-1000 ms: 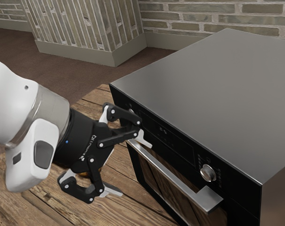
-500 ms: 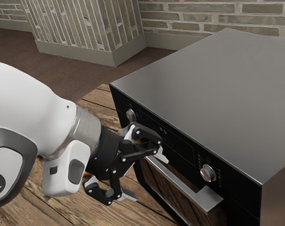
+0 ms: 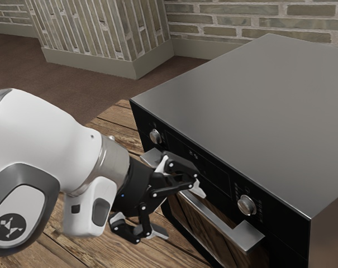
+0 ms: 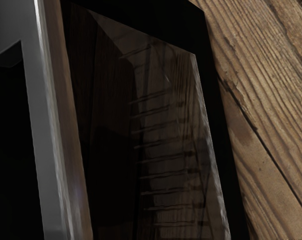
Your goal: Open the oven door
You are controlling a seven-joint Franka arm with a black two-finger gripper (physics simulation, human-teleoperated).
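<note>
Black two-finger gripper, wide open, empty, is being brought nearer the silver bar handle, lower centre. A grasp is seemingly being prepared.

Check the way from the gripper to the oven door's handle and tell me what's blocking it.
Nothing visible is in the way. The open gripper is close by the end of the handle toward the exterior view's left, and the wrist view shows a long stretch of the bar uncovered.
</note>
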